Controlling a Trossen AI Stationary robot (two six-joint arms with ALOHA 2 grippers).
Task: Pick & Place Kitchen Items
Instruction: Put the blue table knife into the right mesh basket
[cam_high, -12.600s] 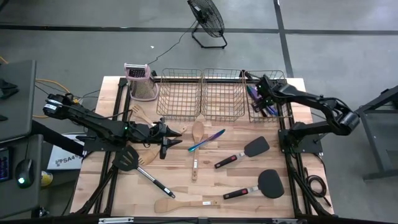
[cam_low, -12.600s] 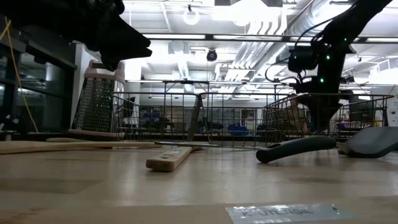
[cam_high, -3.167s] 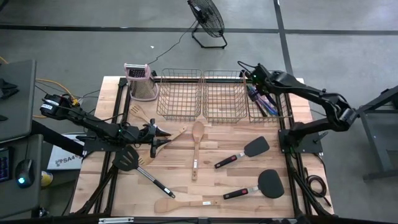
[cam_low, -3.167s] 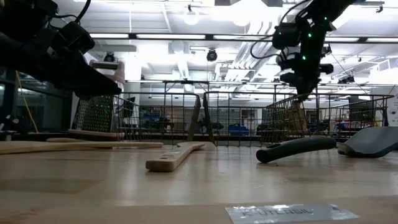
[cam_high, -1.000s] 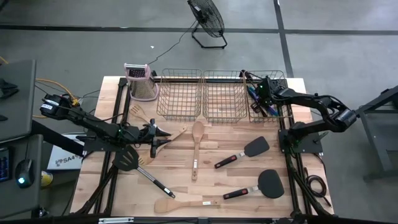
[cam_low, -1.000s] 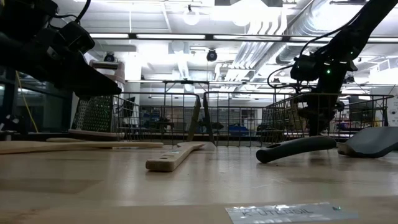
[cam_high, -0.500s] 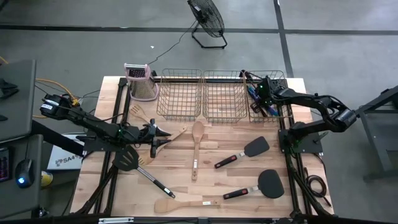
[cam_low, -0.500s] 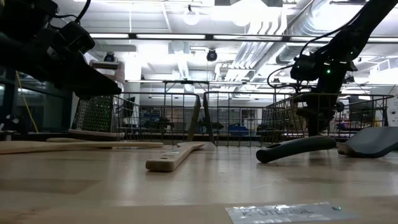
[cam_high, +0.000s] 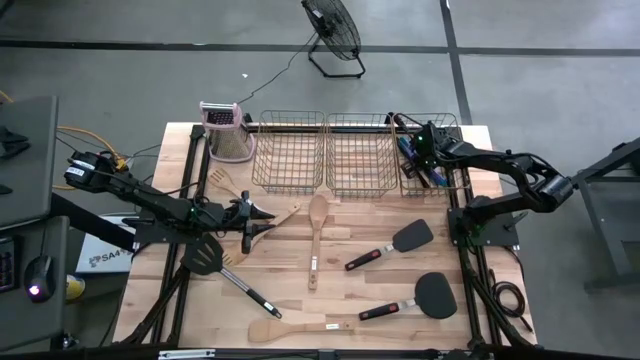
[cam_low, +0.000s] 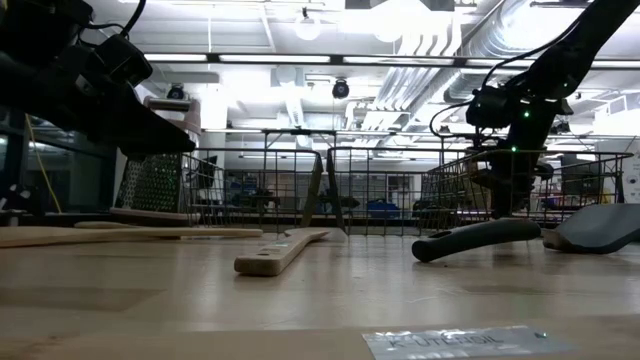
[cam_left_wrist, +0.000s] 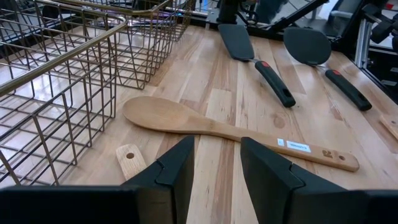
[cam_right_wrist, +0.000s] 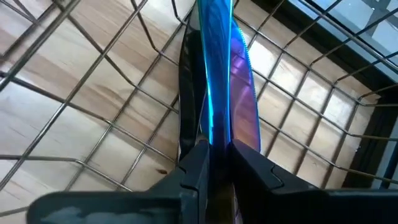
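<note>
My right gripper (cam_high: 418, 150) reaches down into the right wire basket (cam_high: 452, 186) and is shut on a slim iridescent blue-purple piece of cutlery (cam_right_wrist: 217, 62). More blue-purple cutlery (cam_high: 432, 175) lies in that basket. My left gripper (cam_high: 268, 216) hovers open over the table's left half, nothing between its fingers. It points at a wooden spoon (cam_left_wrist: 186, 121) lying flat on the table. Two black spatulas with black-red handles (cam_high: 398, 243) (cam_high: 425, 297) lie at the right. My right gripper pinches the cutlery piece between its two fingers at one end (cam_right_wrist: 214, 134), coming from above and slanting down. The fingers lie along the piece, which runs on ahead of them over the basket's wire floor (cam_right_wrist: 93, 106). Whether its far end rests on anything I cannot tell.
Two more wire baskets (cam_high: 288, 160) (cam_high: 358, 160) stand along the far edge, with a metal grater (cam_high: 225, 130) to their left. A black slotted spatula (cam_high: 215, 260), a wooden spatula (cam_high: 295, 328) near the front edge and small wooden utensils (cam_high: 225, 185) also lie on the table.
</note>
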